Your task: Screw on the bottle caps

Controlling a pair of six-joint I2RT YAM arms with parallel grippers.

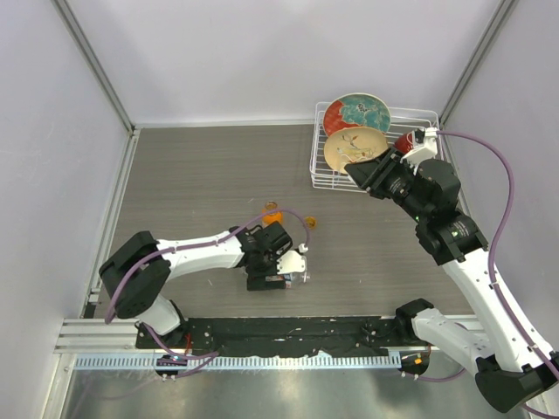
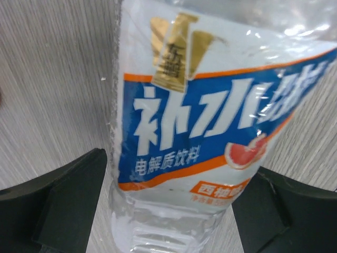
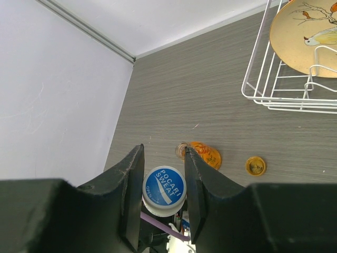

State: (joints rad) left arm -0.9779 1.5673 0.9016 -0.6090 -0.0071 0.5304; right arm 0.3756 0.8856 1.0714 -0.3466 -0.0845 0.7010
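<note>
**A:** Which step is this, would you say?

**B:** Bringing the first cap to its bottle, I'd judge. The right gripper [image 3: 163,149] is raised near the wire rack [image 3: 253,95], its fingers pinched on the white cap [image 3: 164,190], whose blue printed top faces the wrist camera. The left gripper [image 2: 180,163] is low at mid-table, its fingers spread wide either side of the water bottle [image 2: 184,105], with the label between them. It isn't clamped, as far as I can see.

**A:** And the bottle's mouth?

**B:** I can't make it out in any view. The bottle lies on its side.

**A:** So what makes the step go well?

**B:** Close the left fingers on the bottle first, firmly enough that it won't spin but gently enough that thin plastic won't buckle. Keep the neck clear of those fingers. The cap's open side points away from the right wrist, so bring it in square to the neck, because a tilted cap would likely cross-thread. Then turn it under light pressure.

**A:** And the other pair?

**B:** The orange bottle [image 3: 206,156] stands upright on the table [image 1: 201,175]. The amber cap [image 3: 256,166] sits near it, not touching. No gripper is on either, so they come afterwards.
</note>
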